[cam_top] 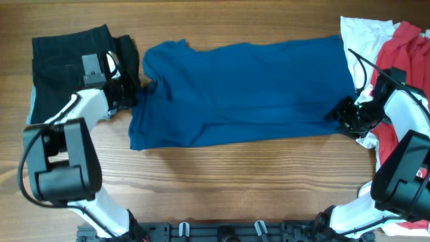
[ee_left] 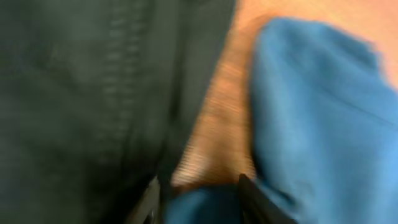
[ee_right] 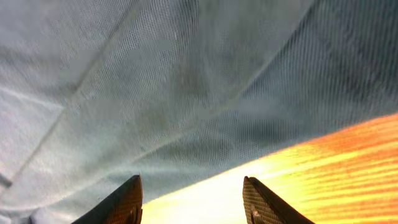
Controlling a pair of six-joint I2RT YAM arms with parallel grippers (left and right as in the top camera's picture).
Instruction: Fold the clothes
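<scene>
On table (cam_top: pixel 222 181): blue shirt (cam_top: pixel 248 91) partly folded over | black garment (cam_top: pixel 64 67) | red garment (cam_top: pixel 411 46) | white garment (cam_top: pixel 363 33)

Plain dark blue shirt (cam_top: pixel 242 91), a black garment (cam_top: pixel 60 57), a white garment (cam_top: pixel 363 33), a red garment (cam_top: pixel 410 47), and the worktop (cam_top: pixel 235 181) shows warm brown wood grain.

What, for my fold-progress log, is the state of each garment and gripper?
blue shirt: partly folded over, left end rumpled.
black garment: lying flat, far left.
white garment: crumpled, far right.
red garment: crumpled on the white one.
left gripper: shirt cloth between its fingers, grip unclear.
right gripper: open, at the shirt's edge.
</scene>
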